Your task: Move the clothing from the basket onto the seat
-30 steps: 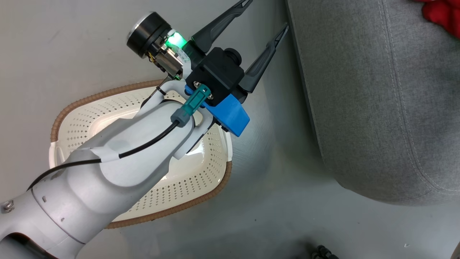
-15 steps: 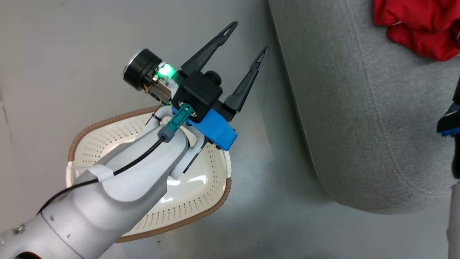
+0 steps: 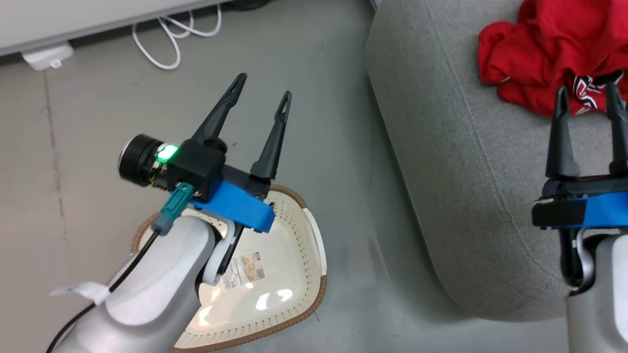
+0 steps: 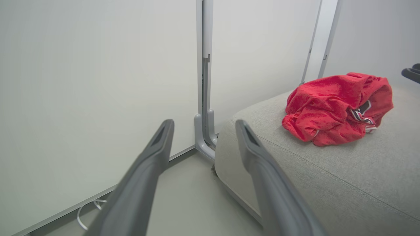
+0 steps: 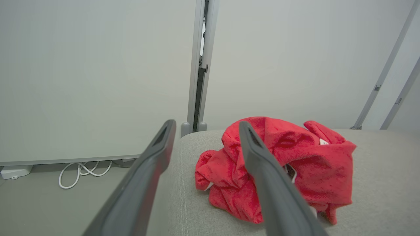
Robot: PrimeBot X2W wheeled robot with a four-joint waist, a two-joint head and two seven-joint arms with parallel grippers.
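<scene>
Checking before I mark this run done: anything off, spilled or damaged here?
Nothing stands out. The clothing lies bunched in a heap on the seat, not spread flat. The basket sits upright on the floor, its visible base bare. The left gripper and right gripper are open, holding nothing.

Left arm: a glossy pale grey moulded forearm (image 3: 147,289) carries a thin black cable (image 3: 135,257), bound by a white tape tag (image 3: 83,290) and ending in a teal plug (image 3: 171,208). At its wrist are a black cylindrical cap with a silver face (image 3: 137,159), a lit green indicator (image 3: 167,153), a boxy black camera block (image 3: 198,164) and a bright blue plastic bracket (image 3: 235,208). Left gripper (image 3: 263,86): two long, dark grey, tapering fingers (image 3: 216,117), each with a narrow slot cut near the tip. Right arm: a matching pale grey forearm shell (image 3: 596,294) and a second blue bracket under a black base (image 3: 606,208), with the right gripper (image 3: 586,89) of the same slotted dark pattern.
</scene>
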